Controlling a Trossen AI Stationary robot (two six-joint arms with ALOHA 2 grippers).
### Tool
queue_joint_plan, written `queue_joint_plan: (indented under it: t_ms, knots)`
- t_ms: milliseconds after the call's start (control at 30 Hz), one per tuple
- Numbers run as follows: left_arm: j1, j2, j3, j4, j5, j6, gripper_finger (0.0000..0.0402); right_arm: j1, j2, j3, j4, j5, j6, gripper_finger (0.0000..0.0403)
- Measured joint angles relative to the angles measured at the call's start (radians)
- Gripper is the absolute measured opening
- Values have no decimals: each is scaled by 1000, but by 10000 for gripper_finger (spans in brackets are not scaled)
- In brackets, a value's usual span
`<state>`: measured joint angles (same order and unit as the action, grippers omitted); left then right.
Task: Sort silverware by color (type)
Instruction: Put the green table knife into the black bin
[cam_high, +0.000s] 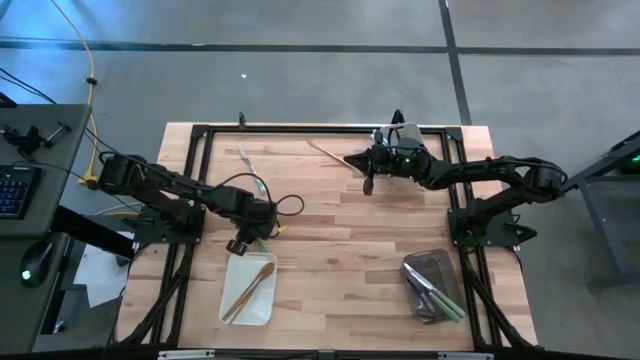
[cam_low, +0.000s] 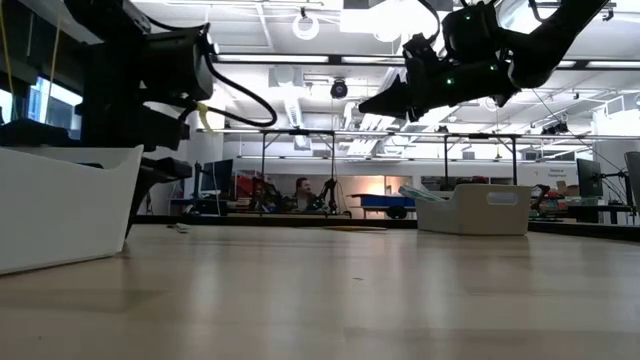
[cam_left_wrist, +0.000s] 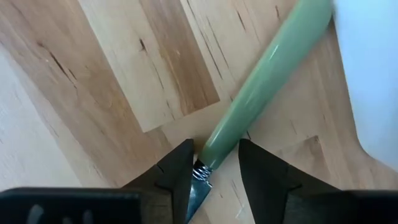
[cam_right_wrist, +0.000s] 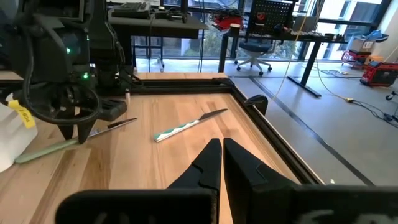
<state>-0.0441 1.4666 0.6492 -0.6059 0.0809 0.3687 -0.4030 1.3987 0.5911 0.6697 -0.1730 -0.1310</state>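
Now the left gripper (cam_left_wrist: 214, 168) closes around a pale-green-handled piece (cam_left_wrist: 261, 74) lying on the table beside the white tray (cam_high: 232, 300) with gold pieces. Probably it must lift it toward the grey tray (cam_high: 412, 268). The right gripper (cam_right_wrist: 221, 155), fingers pressed together, waits above the far side.

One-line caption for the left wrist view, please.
Left claw closing around a slim pale-green-handled utensil near its silver neck above the light wooden table, beside a white plastic tray.

The right gripper (cam_right_wrist: 221, 163), fingers together, hung above the table (cam_right_wrist: 168, 168); a green-and-white-handled knife (cam_right_wrist: 186, 126) lay ahead of it.
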Motion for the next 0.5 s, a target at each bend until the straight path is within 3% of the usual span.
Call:
queue_joint_plan:
  t_ms: [300,500]
  knots:
    - [52,-1,-30,43,-8,12,24,0,0,0,0,0,0,0]
    - [103,-11,-24,83,-37,-8,22,0,0,0,0,0,1,0]
